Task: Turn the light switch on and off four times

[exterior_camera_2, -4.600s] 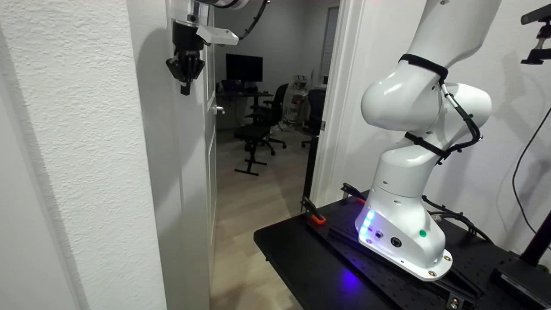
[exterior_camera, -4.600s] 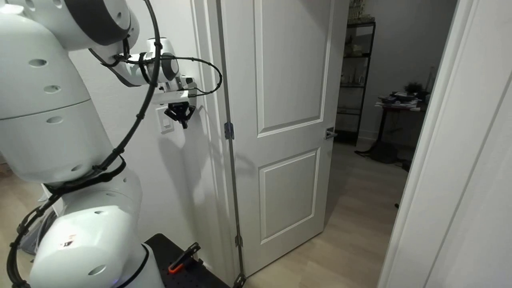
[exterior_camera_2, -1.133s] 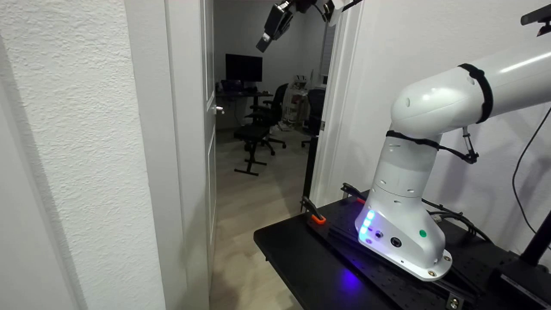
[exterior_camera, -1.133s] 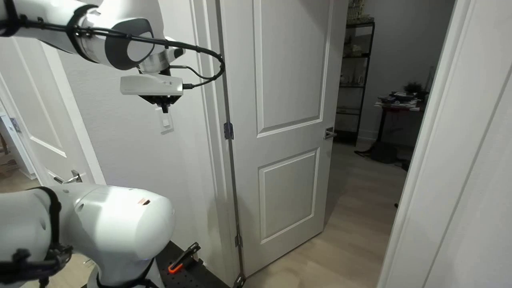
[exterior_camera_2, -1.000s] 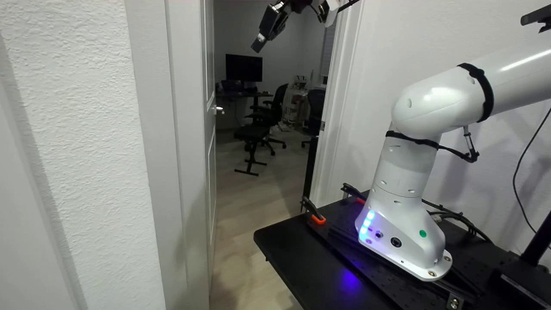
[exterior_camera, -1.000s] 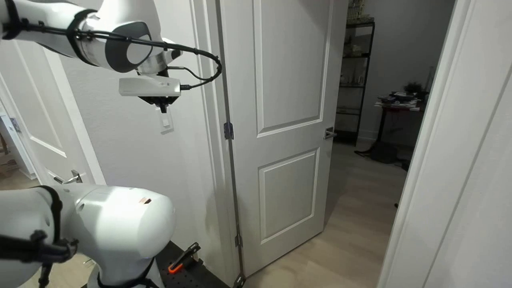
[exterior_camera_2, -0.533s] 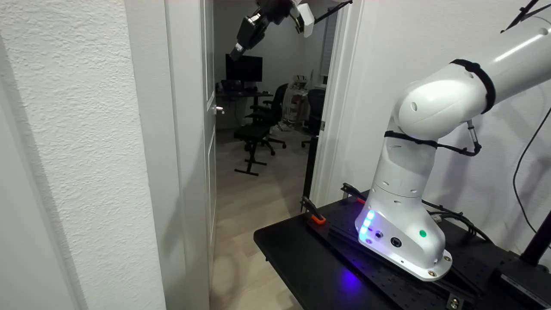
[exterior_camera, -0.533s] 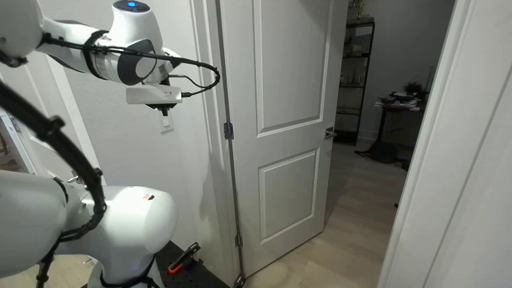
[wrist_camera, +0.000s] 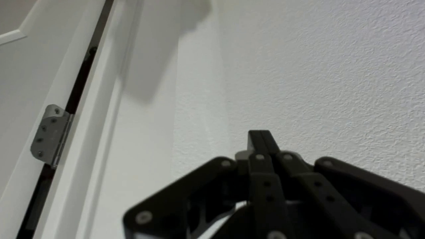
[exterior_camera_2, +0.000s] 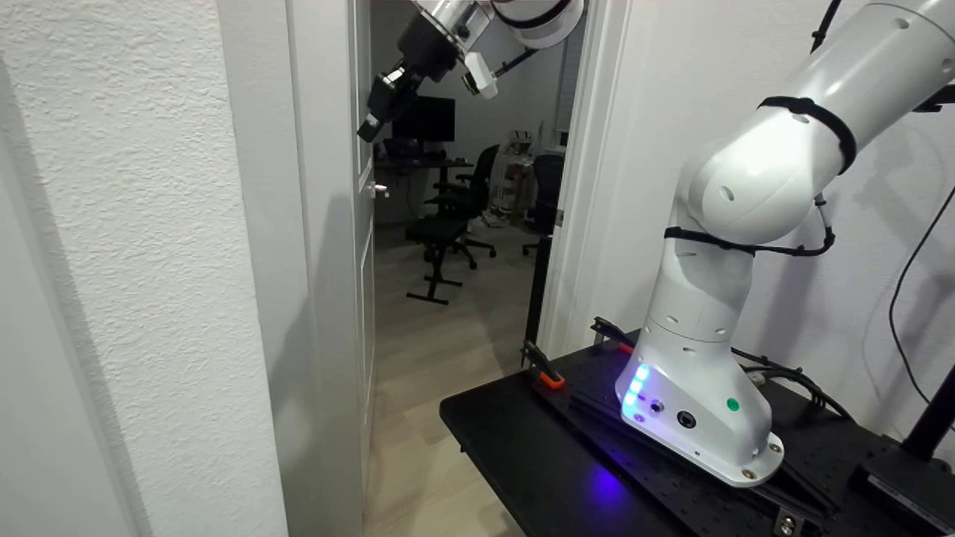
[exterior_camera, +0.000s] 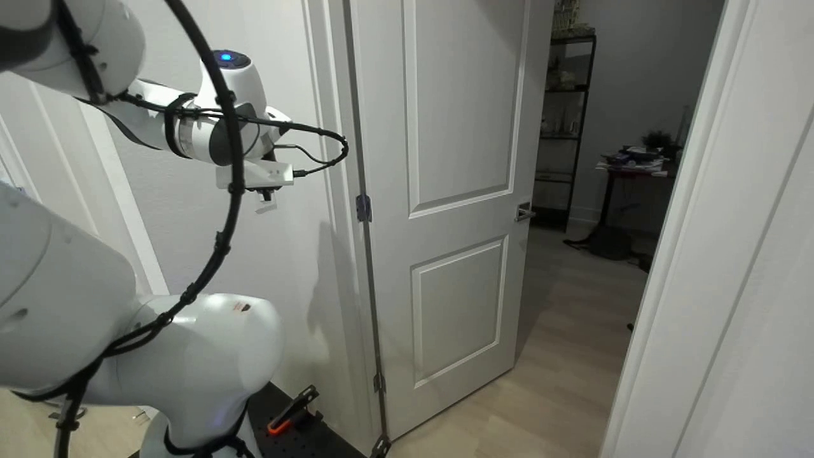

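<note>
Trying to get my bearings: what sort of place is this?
Probably a home or a small office: beyond the open door there are a dark monitor and an office chair.

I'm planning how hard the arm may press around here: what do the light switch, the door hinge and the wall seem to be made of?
Light switch: probably smooth plastic, from its plain, even white; partly hidden, so unsure.
Door hinge: metal, perhaps steel, satin gray, from its dull sheen.
Wall: likely painted drywall or plaster, matte white, from its fine bumps.
</note>
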### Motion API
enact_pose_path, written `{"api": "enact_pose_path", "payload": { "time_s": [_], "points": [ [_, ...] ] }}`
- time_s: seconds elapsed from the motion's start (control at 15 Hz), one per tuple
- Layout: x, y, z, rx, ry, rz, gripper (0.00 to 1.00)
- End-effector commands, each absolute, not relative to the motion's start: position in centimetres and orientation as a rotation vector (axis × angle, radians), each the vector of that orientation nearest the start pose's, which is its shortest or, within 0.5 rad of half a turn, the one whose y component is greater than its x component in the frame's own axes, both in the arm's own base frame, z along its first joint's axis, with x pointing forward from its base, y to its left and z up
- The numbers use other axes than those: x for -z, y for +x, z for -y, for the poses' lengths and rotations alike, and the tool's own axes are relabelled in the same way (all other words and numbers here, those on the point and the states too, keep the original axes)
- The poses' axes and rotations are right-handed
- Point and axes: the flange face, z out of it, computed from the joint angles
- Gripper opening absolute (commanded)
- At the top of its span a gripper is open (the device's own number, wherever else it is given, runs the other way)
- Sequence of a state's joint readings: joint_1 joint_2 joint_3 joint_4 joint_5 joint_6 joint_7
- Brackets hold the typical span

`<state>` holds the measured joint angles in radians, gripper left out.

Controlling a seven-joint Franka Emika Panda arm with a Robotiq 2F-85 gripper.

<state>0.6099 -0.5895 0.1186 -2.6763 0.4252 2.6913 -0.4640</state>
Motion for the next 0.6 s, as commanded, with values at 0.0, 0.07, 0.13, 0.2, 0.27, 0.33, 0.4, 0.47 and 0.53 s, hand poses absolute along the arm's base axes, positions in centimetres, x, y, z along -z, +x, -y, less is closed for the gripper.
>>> {"api": "enact_pose_path", "payload": {
  "time_s": [0.0, 0.07, 0.13, 0.2, 0.27, 0.33, 0.4, 0.47, 0.53],
  "points": [
    [-47.5, 32.3, -28.3, 0.841, -2.467, 1.133, 0.0],
    [-47.2, 32.7, -28.8, 0.85, -2.462, 1.133, 0.0],
    [-47.0, 33.0, -29.4, 0.856, -2.458, 1.136, 0.0],
    [-46.7, 33.3, -29.9, 0.859, -2.454, 1.138, 0.0],
    [-46.4, 33.6, -30.4, 0.861, -2.451, 1.138, 0.0],
    [-46.1, 33.9, -31.0, 0.861, -2.449, 1.14, 0.0],
    [-45.9, 34.2, -31.5, 0.863, -2.448, 1.143, 0.0],
    [-45.7, 34.5, -32.0, 0.866, -2.446, 1.145, 0.0],
    [-45.6, 34.8, -32.4, 0.867, -2.445, 1.146, 0.0]
  ]
}}
